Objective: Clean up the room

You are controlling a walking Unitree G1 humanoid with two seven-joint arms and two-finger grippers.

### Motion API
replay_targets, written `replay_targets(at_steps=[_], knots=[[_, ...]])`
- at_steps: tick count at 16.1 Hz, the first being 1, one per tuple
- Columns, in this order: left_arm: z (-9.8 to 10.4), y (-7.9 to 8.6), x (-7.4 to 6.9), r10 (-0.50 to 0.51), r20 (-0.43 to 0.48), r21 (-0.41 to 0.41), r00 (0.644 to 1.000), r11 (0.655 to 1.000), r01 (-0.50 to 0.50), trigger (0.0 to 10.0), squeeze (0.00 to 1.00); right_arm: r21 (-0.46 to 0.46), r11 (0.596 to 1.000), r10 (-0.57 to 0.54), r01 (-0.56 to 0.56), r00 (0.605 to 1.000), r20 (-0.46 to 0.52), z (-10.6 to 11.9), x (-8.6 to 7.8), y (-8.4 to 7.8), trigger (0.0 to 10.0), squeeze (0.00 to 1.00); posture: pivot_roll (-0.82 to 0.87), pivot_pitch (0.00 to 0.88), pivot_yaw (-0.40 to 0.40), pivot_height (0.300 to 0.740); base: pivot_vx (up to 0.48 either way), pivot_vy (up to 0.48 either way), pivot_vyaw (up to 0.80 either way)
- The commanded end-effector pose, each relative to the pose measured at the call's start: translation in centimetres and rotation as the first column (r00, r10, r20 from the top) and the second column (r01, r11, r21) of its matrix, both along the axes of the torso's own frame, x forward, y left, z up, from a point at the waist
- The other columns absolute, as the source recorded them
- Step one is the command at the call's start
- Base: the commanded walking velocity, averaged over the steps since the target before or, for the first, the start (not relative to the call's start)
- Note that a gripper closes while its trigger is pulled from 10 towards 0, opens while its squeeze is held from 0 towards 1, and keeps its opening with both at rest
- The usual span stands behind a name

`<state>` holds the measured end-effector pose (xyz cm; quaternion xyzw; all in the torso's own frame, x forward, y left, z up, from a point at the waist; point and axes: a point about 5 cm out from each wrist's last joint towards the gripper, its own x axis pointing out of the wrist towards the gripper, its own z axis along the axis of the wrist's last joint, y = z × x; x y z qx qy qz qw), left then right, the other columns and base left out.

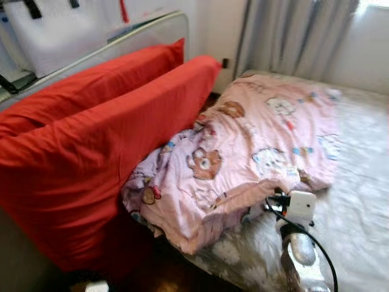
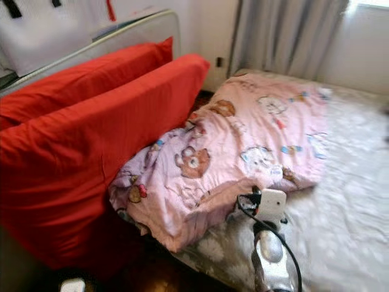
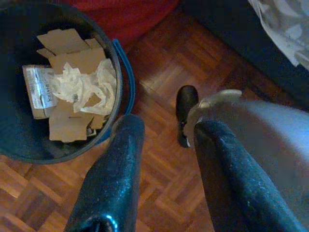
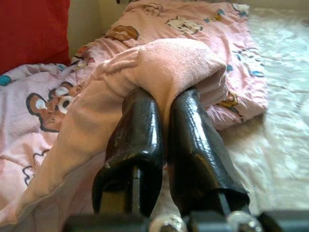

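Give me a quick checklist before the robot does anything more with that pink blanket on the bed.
1. Right gripper pinched on the pink blanket: ok, fabric sits between the fingers.
2. Blanket lying on the bed: not ok, its near corner hangs over the edge.
3. Red pillows apart from the blanket: not ok, they touch it.
4. Left gripper free: ok, open, hanging over the wooden floor beside the bin.
5. Bin has room: ok, cardboard and paper only at the bottom.

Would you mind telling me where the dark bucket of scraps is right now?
The bucket stands on the parquet floor below the left end effector, beside the red bedding, holding cardboard scraps and crumpled plastic.
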<state>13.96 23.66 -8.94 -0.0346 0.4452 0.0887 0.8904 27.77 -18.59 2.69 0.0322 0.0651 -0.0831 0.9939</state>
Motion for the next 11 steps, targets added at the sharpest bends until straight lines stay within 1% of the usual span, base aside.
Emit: replay_targets(at_steps=[1, 2, 4, 5, 6, 8, 11], knots=[[-0.4, 0.0, -1.0, 0.011, -0.032, -0.004, 0.999, 1.0, -0.012, 10.0, 0.0, -0.018, 0.999, -0.028, 0.028, 0.999, 0.034, 0.8, 0.4, -0.7, 10.0, 0.0, 0.03, 0.031, 0.013, 0.74, -0.251, 0.0, 0.0], [-0.3, 0.1, -1.0, 0.01, -0.029, -0.003, 1.0, 1.0, -0.01, 10.0, 0.0, -0.035, 0.996, -0.078, 0.08, 0.996, 0.042, 1.2, 0.6, -1.8, 10.0, 0.0, 0.03, 0.032, 0.014, 0.74, -0.244, 0.0, 0.0], [-0.3, 0.2, -1.0, 0.008, -0.028, -0.003, 1.0, 1.0, -0.008, 10.0, 0.0, -0.049, 0.991, -0.124, 0.127, 0.99, 0.062, 1.7, 0.7, -3.0, 10.0, 0.0, 0.03, 0.031, 0.014, 0.74, -0.246, 0.0, 0.0], [-0.3, 0.1, -1.0, 0.003, -0.024, -0.004, 1.0, 1.0, -0.003, 10.0, 0.0, -0.062, 0.983, -0.167, 0.172, 0.983, 0.075, 2.2, 0.8, -4.1, 10.0, 0.0, 0.03, 0.031, 0.013, 0.74, 0.0, 0.0, 0.0], [-0.3, 0.0, -1.0, -0.001, -0.022, -0.006, 1.0, 1.0, 0.001, 10.0, 0.0, -0.068, 0.98, -0.183, 0.189, 0.98, 0.079, 2.4, 0.8, -4.4, 10.0, 0.0, 0.03, 0.03, 0.013, 0.74, -0.24, 0.0, 0.0], [-0.4, -0.4, -0.9, -0.012, -0.014, -0.009, 1.0, 1.0, 0.012, 10.0, 0.0, -0.074, 0.975, -0.204, 0.211, 0.975, 0.087, 2.5, 0.8, -4.8, 10.0, 0.0, 0.03, 0.028, 0.015, 0.74, 0.0, 0.0, 0.0], [-0.2, -1.0, -0.1, -0.037, 0.011, -0.008, 0.999, 0.999, 0.037, 10.0, 0.0, -0.077, 0.974, -0.206, 0.212, 0.975, 0.086, 2.4, 0.6, -4.6, 10.0, 0.0, 0.03, 0.026, 0.018, 0.74, 0.0, 0.0, 0.0]])
